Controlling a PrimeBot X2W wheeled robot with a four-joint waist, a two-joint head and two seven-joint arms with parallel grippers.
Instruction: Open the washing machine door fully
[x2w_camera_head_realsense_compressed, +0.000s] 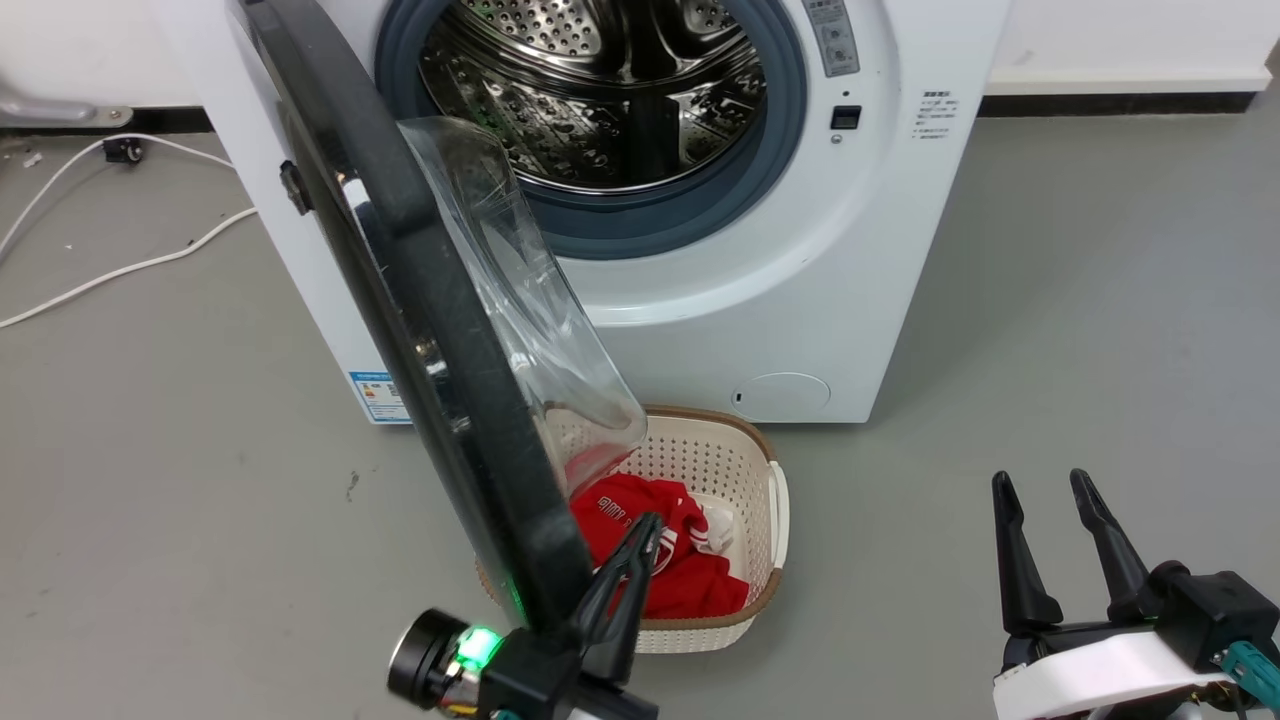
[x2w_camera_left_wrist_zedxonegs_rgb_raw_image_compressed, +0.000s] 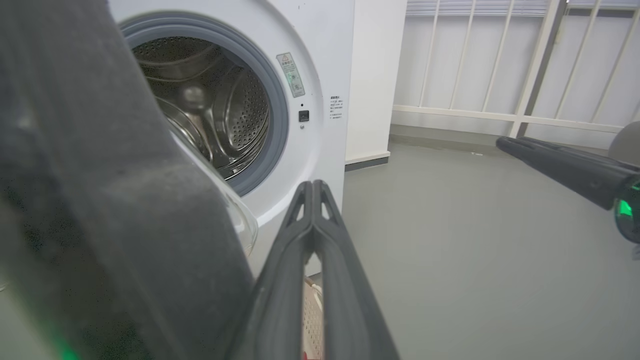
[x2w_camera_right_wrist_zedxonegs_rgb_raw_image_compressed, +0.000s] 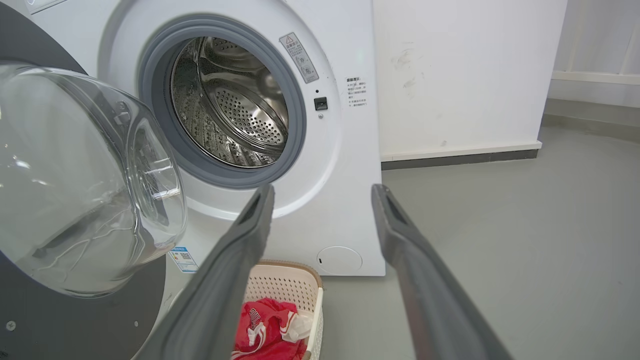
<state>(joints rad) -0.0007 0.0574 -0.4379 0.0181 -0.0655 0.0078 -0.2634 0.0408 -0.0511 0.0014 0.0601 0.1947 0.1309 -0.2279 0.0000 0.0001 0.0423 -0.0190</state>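
Left claw (x2w_camera_head_realsense_compressed: 640, 530) is pinched shut with nothing between its fingers, and you can see both tips pressed together in its own wrist cam (x2w_camera_left_wrist_zedxonegs_rgb_raw_image_compressed: 312, 187). It sits at the near bottom edge of the washing machine door (x2w_camera_head_realsense_compressed: 420, 260), just on the right of the black rim, on the glass side. Can't honestly tell if it's touching the rim or only right beside it. That door is swung well out from the washing machine (x2w_camera_head_realsense_compressed: 760, 300), hinged on the left and pretty much edge-on to the head cam, with the clear glass bowl (x2w_camera_right_wrist_zedxonegs_rgb_raw_image_compressed: 75, 175) bulging toward the right. From the left wrist, the dark rim (x2w_camera_left_wrist_zedxonegs_rgb_raw_image_compressed: 125, 200) is a big blurry slab just left of the fingers. The steel drum (x2w_camera_head_realsense_compressed: 600, 90) is wide open to view with the grey gasket (x2w_camera_head_realsense_compressed: 700, 215) round it. Right claw (x2w_camera_head_realsense_compressed: 1040, 480) is spread open and holding nothing, hanging over the grey floor (x2w_camera_head_realsense_compressed: 1000, 300) at the near right, well apart from the door and pointing toward the machine (x2w_camera_right_wrist_zedxonegs_rgb_raw_image_compressed: 324, 187). A cream perforated basket (x2w_camera_head_realsense_compressed: 700, 460) sits on the floor just in front of the machine with red clothing (x2w_camera_head_realsense_compressed: 690, 580) in it, and the door's lower edge covers its left side in the head cam. There's a blue label (x2w_camera_head_realsense_compressed: 378, 395) low on the machine's left corner and white cables (x2w_camera_head_realsense_compressed: 120, 270) trailing over the floor on the far left.
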